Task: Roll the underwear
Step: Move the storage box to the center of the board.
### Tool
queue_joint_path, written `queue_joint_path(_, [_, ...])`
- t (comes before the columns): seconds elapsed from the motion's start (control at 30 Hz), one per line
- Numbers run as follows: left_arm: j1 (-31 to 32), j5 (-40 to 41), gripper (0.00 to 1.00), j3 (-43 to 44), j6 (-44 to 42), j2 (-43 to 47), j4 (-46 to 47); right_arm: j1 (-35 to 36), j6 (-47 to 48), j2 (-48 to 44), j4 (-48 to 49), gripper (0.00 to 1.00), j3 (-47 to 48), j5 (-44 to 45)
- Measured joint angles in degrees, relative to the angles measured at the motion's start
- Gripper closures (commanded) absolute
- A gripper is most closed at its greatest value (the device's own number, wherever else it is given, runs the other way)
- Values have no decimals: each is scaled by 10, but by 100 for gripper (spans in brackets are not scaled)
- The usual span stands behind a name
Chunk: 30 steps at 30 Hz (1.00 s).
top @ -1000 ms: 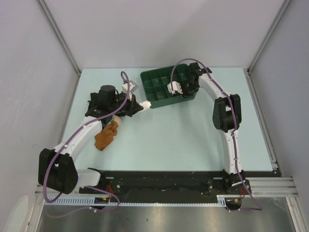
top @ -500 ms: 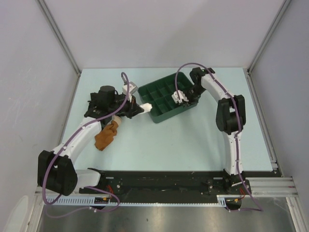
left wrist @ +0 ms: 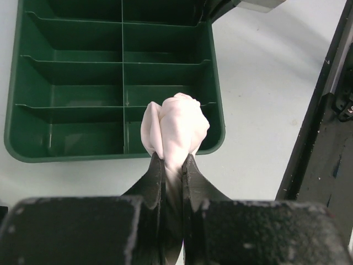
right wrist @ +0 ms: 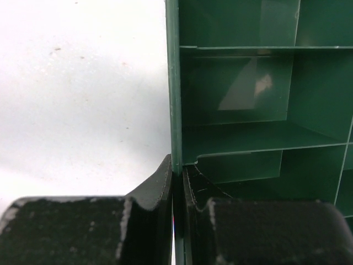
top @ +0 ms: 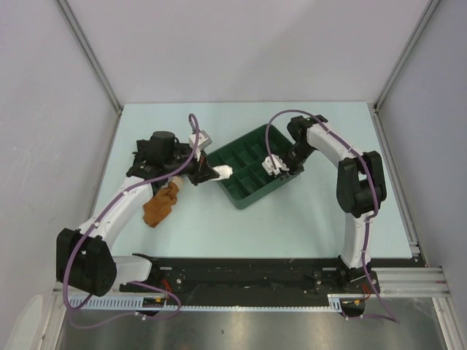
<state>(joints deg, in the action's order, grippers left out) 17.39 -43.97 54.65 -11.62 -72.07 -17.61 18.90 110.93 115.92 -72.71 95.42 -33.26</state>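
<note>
The underwear point(left wrist: 176, 128) is a small bunched wad of white cloth, pinched at its near end by the left gripper point(left wrist: 172, 161), whose jaws are almost closed on it. It hangs over a corner of the green tray point(left wrist: 218, 110), at the rim. The right gripper point(right wrist: 177, 167) is clamped tight on the tray's thin side wall. The cloth looks light, soft and limp, likely to loosen if the squeeze eases, so a hold across the thick of the roll seems safest. The rim and dividers could snag it. Bare desk point(top: 292, 219) lies near the tray, and an orange-brown garment point(top: 160, 206) lies well apart.
</note>
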Motion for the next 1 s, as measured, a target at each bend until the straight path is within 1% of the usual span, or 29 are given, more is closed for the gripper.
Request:
queue_joint_path(0.1, [0, 5, 100, 0, 11, -9, 0, 9, -39, -6, 28, 90, -11, 1])
queue_joint_path(0.17, [0, 17, 100, 0, 25, -13, 4, 25, -91, -22, 68, 90, -40, 10])
queue_joint_path(0.27, [1, 41, 100, 0, 56, -17, 23, 66, -199, -61, 151, 92, -105, 40])
queue_joint_path(0.37, [1, 73, 100, 0, 86, -20, 47, 108, -316, -85, 214, 95, -141, 76])
queue_joint_path(0.5, [0, 123, 100, 19, 121, -46, 70, 150, -466, -94, 292, 95, -153, 111])
queue_joint_path(0.6, [-1, 161, 100, 57, 147, -86, 90, 169, -571, -95, 357, 96, -156, 146])
queue_joint_path(0.7, [-3, 202, 100, 95, 170, -124, 113, 180, -663, -95, 402, 97, -158, 179])
queue_joint_path(0.8, [-7, 240, 100, 116, 191, -148, 135, 189, -736, -94, 433, 93, -159, 205])
queue_joint_path(0.93, [-13, 278, 100, 137, 220, -186, 165, 201, -811, -90, 476, 72, -159, 234])
queue_joint_path(1.0, [-14, 289, 100, 150, 230, -206, 173, 207, -835, -88, 500, 67, -159, 236])
